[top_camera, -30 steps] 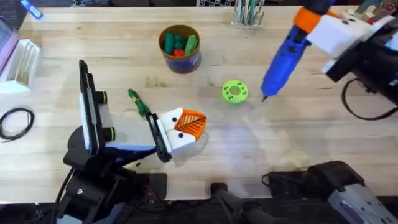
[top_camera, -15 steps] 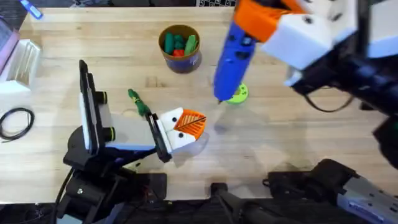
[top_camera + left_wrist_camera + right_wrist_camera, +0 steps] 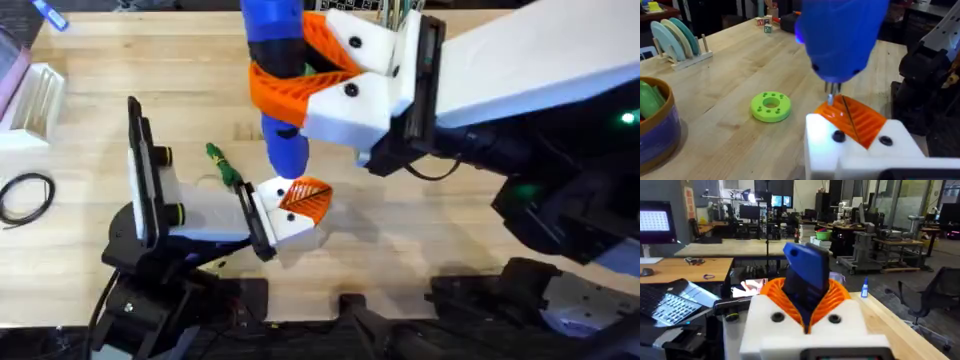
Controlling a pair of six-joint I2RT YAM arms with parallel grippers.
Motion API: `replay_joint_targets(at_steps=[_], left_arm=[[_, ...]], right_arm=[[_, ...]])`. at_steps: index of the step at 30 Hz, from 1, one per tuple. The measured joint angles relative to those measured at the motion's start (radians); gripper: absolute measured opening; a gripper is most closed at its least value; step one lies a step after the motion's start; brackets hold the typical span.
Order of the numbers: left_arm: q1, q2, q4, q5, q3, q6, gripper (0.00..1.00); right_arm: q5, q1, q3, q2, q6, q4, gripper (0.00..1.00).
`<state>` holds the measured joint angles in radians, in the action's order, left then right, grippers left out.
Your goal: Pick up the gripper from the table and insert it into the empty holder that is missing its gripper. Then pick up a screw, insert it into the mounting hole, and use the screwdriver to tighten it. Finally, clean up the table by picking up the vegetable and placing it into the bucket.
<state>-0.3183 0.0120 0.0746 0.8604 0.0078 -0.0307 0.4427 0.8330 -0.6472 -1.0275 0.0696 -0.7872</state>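
A pale wooden bench (image 3: 480, 215) is seen under the overhead view. Within the last second the screwdriver (image 3: 277, 90), clamped in the right gripper (image 3: 305, 75), has been carried from the upper right to frame centre. Its tip is now set at the holder (image 3: 285, 222), just above the orange gripper (image 3: 308, 198); tightening is judged imminent. The left gripper is closed.

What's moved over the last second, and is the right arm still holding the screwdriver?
The right pincer, still shut on the blue screwdriver, swung from the table's far right across to the middle. The tip now hangs just above the orange gripper seated in the white holder. The left arm, the dark-green vegetable and the green disc stayed put.
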Motion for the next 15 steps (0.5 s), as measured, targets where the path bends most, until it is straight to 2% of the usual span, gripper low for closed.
replay_joint_targets(at_steps=[8,15], left_arm=[[0.0,0.0,0.0,0.0,0.0,-0.028,0.008],[0.0,0.0,0.0,0.0,0.0,-0.037,0.008]], right_arm=[[0.015,0.005,0.0,-0.04,-0.007,-0.067,0.024],[0.019,0.042,0.0,-0.062,-0.011,-0.073,0.024]])
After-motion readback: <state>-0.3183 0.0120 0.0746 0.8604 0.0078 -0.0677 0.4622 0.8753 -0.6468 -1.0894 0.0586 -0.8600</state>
